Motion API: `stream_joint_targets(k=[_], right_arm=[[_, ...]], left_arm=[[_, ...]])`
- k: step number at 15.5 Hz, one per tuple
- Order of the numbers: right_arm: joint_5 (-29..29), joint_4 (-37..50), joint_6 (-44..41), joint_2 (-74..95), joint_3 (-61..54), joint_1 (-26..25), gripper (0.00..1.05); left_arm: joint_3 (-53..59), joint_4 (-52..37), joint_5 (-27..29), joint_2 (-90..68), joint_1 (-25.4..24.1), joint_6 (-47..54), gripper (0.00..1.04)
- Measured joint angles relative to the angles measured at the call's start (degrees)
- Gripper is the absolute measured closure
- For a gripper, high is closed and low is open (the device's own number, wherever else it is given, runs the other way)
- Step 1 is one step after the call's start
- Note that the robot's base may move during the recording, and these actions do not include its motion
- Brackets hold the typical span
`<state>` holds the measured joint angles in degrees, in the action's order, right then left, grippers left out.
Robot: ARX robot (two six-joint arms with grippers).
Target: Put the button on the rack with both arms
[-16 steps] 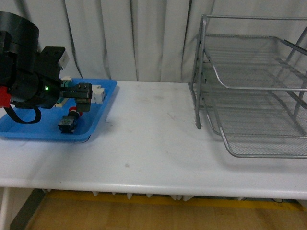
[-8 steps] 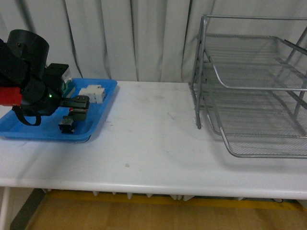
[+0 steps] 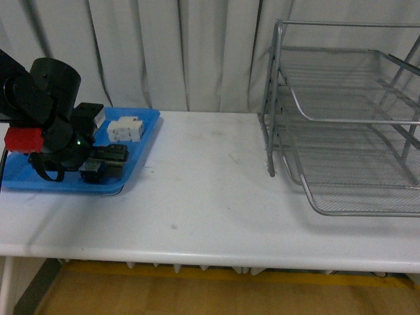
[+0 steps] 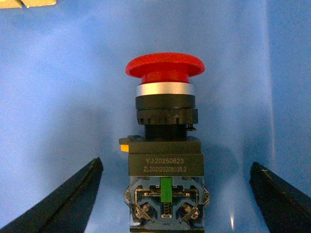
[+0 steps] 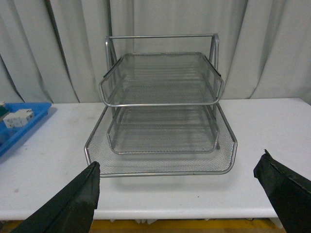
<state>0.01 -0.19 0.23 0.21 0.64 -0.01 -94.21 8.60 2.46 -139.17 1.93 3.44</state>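
Front view: my left gripper (image 3: 109,159) is down in the blue tray (image 3: 141,147) at the table's (image 3: 210,203) left end. The button (image 3: 92,172) lies in that tray near its front rim, just beside my fingertips and mostly hidden by my arm. One white terminal block (image 3: 125,128) sits behind it in the same tray. The rack (image 3: 341,131) stands well apart at the right end of the table, in front of a grey curtain (image 3: 197,52).

Left wrist view: there is one button (image 4: 164,160) lying on the blue tray floor. It has a red mushroom cap (image 4: 165,68), a silver ring, a black collar, and a dark body with white printed numbers, a yellow tab and a green strip between metal terminals. My left gripper's fingers (image 4: 63,204) are spread wide on either side of the body, and neither touches it.

Right wrist view: my right gripper (image 5: 180,162) is spread wide and holds nothing. It faces the rack (image 5: 163,104), which has two mesh tiers, both bare. The tray (image 5: 22,131) with one white block (image 5: 18,118) shows at the edge.
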Motion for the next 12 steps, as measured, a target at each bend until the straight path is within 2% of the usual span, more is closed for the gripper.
stream_joint_targets(k=[1,5,8,12], right_arm=[[0.00,-0.02,0.00,0.00,0.00,0.00,0.07],[0.00,0.00,0.00,0.00,0.00,0.00,0.07],[0.00,-0.02,0.00,0.00,0.00,0.00,0.07],[0.00,0.00,0.00,0.00,0.00,0.00,0.07]], left_arm=[[-0.72,0.26,-0.09,-0.17,0.09,0.00,0.26],[-1.49,0.42,0.11,-0.79,0.13,-0.39,0.66],[2.60,-2.64,-0.81,1.49,0.33,-1.55,0.68],[18.82,-11.85,-3.78,21.75,0.13,-1.95,0.69]])
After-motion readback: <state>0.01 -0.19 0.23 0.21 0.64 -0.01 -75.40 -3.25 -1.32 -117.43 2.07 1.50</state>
